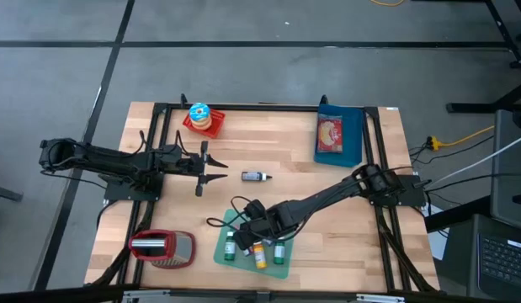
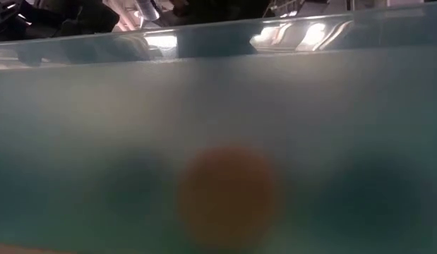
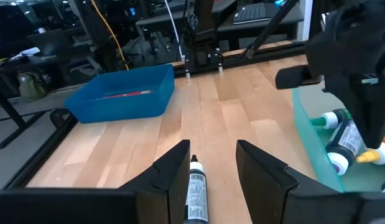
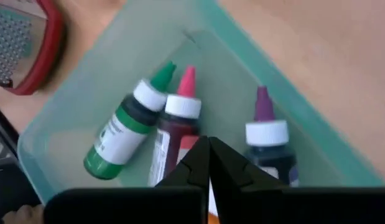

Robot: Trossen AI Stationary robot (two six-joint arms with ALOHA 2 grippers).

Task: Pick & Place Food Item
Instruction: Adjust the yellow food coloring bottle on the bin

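Note:
A green tray [image 1: 243, 268] near the table's front edge holds several small food-colour bottles lying on their sides: green-capped [image 4: 127, 134], pink-capped [image 4: 176, 127] and purple-capped [image 4: 267, 146]. My right gripper [image 4: 209, 152] hangs over them, pointing steeply down, fingers shut with nothing between them [image 1: 246, 225]. Another small dark-capped bottle [image 1: 255, 176] lies on its side on the bare wood mid-table. My left gripper [image 1: 208, 169] waits open and level just left of it, clear of it [image 3: 209, 168].
A red-framed grater [image 1: 163, 248] lies left of the tray. A red plate with a frosted doughnut [image 1: 201, 119] is at the far left, a blue bin [image 1: 339, 136] with a packet at the far right. The tray's translucent wall [image 2: 218, 127] fills the low view.

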